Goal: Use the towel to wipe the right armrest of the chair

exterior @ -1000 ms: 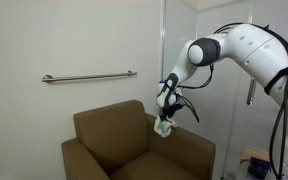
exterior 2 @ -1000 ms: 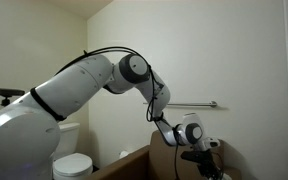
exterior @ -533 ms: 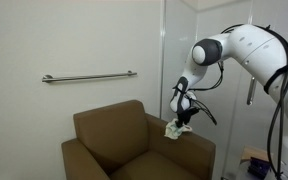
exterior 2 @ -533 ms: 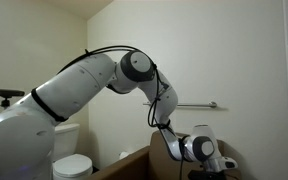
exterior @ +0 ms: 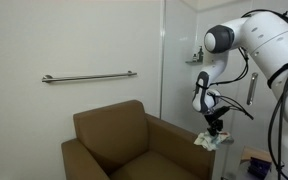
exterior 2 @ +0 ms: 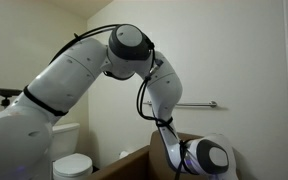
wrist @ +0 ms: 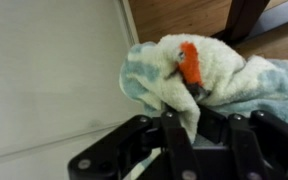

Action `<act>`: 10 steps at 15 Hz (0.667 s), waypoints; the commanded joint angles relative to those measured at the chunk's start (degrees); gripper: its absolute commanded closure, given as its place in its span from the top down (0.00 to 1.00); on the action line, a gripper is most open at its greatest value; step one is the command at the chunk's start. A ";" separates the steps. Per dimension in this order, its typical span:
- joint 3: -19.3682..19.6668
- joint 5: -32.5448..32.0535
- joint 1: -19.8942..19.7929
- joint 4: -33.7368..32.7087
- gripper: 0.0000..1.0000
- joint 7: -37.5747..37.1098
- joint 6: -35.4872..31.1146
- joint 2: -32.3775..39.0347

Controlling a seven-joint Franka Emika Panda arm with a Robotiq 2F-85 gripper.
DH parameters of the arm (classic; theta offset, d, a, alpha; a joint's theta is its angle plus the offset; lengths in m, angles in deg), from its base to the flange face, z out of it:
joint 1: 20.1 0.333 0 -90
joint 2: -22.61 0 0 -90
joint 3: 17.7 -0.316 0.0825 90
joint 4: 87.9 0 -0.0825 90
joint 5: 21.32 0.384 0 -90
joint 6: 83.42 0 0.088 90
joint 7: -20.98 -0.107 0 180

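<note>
My gripper [exterior: 213, 130] is shut on a bunched white and pale blue towel [exterior: 209, 141] with an orange patch, seen close in the wrist view [wrist: 199, 72]. It hangs in the air just past the front end of the brown armchair's armrest [exterior: 189, 142] on the robot's side. The brown armchair [exterior: 114, 140] stands against the white wall. In an exterior view the gripper and towel are out of frame below the arm's wrist [exterior 2: 206, 158]; only a strip of the chair [exterior 2: 134, 160] shows.
A metal grab bar [exterior: 88, 76] is fixed on the wall above the chair. A white toilet [exterior 2: 72, 160] stands at the left. A wood floor and a dark leg [wrist: 246, 15] show beyond the towel.
The gripper with the towel has moved along the armrest from the chair's back toward its front end and now hangs just beyond it, away from the wall.
</note>
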 commanded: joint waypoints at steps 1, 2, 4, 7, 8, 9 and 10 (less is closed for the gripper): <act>-0.10 -3.81 1.61 4.74 0.07 -0.60 -1.38 -7.93; -2.21 -2.23 1.56 3.79 0.07 -0.58 -0.84 -9.51; -5.89 0.50 1.96 1.70 0.07 -1.35 -1.56 -12.18; -7.86 -0.71 5.93 -3.49 0.07 -6.87 -3.55 -13.86; -7.73 -2.29 7.55 -5.47 0.07 -8.97 -5.11 -13.45; -7.82 -2.93 8.64 -7.65 0.07 -10.86 -7.64 -11.96; -7.64 -3.46 9.71 -9.84 0.07 -12.87 -10.44 -10.17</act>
